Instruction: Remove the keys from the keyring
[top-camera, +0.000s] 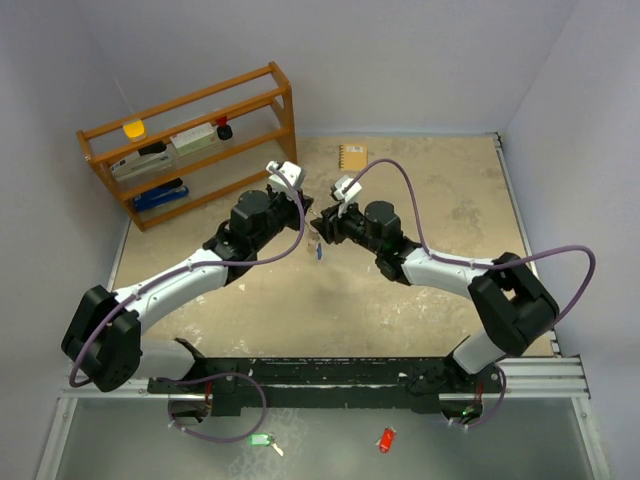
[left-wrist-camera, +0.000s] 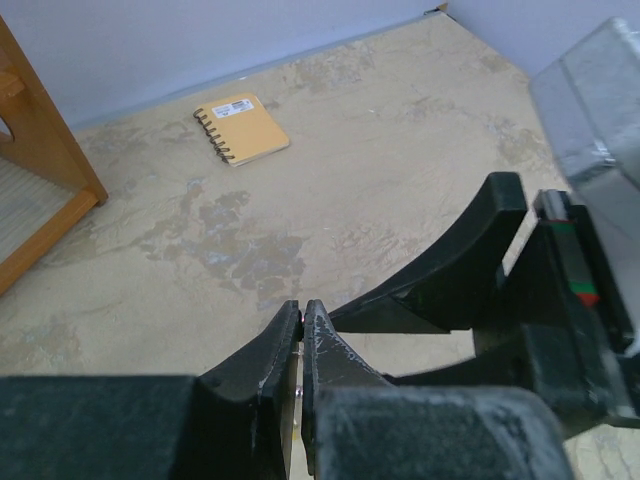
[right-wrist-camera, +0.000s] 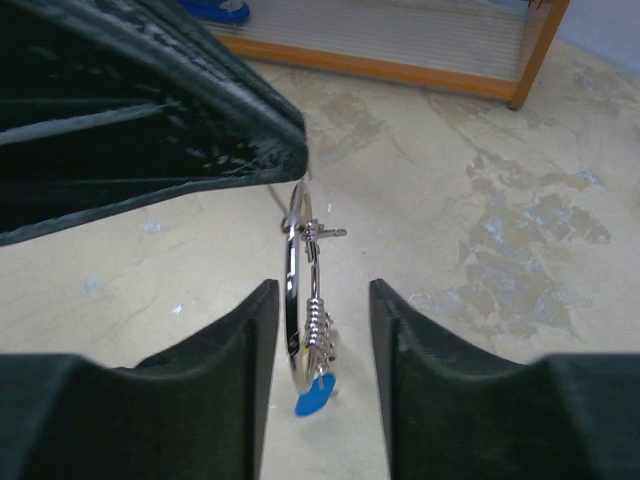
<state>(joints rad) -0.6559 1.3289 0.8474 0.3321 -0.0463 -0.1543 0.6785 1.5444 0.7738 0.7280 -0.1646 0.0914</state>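
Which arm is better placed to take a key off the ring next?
Right. The left gripper is shut on the keyring, holding it up; the right gripper stands open either side of the hanging keys, so it could probably close on one.

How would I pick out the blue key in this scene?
Find the middle of the tan table, where the left gripper and right gripper meet. From the left one's shut tips hangs a thin silver keyring strung with silver keys. The blue key dangles lowest, the only coloured piece there.
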